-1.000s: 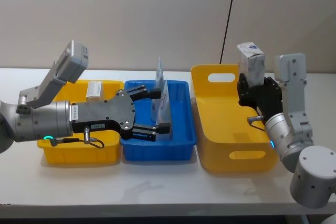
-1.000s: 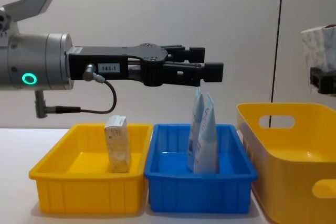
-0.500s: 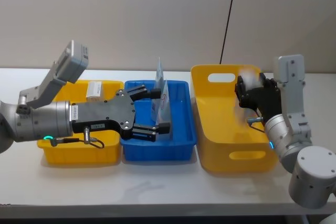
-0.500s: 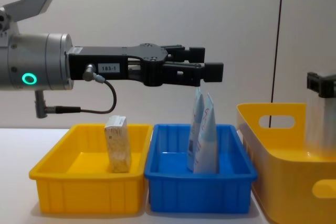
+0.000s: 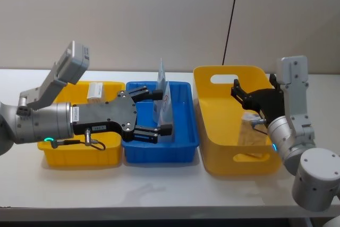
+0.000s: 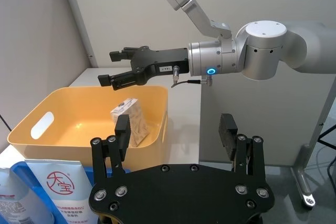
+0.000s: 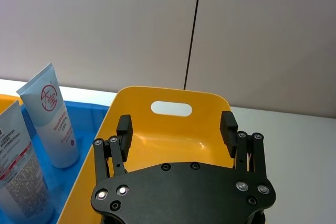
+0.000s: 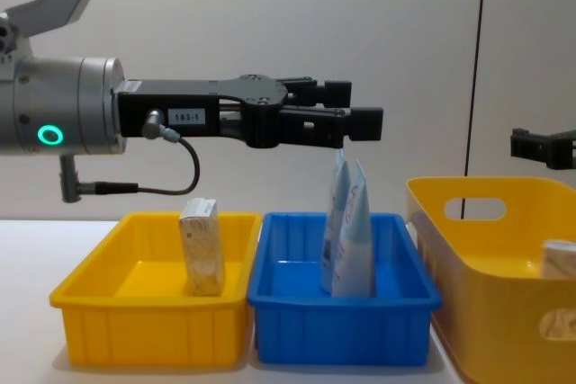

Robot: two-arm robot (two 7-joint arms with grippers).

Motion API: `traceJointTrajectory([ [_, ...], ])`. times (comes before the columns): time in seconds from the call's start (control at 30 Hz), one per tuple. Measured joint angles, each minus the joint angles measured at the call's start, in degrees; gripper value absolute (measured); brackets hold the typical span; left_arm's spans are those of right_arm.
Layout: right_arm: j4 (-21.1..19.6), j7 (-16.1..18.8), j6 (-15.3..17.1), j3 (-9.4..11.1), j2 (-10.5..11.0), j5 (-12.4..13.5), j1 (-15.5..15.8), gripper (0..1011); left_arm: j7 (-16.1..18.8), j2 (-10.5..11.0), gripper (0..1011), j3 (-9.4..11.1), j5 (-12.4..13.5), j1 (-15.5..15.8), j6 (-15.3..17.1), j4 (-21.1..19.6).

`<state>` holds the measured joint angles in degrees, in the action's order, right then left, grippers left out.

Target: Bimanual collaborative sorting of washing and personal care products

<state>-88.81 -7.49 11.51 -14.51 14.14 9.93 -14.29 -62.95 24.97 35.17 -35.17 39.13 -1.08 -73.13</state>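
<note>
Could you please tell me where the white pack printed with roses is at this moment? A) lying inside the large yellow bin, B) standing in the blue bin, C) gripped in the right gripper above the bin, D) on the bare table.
A: the rose-printed pack lies inside the large yellow bin, while the right gripper hovers open and empty above it.

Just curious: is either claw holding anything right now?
No. Both grippers are open and empty: left above the blue bin, right above the yellow tub, where the rose pack lies.
</note>
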Motion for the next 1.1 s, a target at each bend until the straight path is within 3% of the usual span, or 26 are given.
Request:
traceJointTrajectory([
  [0.57,-0.28,0.51,0.05,0.07,0.04,0.08,0.28,1004,0.0,0.0,1001,0.0,0.0,0.0,0.0,0.0],
  [1.1,-6.27,9.61,-0.16,1.27,3.39,4.97,4.99,1004,0.0,0.0,1001,0.0,0.0,-0.01,0.0,0.0],
])
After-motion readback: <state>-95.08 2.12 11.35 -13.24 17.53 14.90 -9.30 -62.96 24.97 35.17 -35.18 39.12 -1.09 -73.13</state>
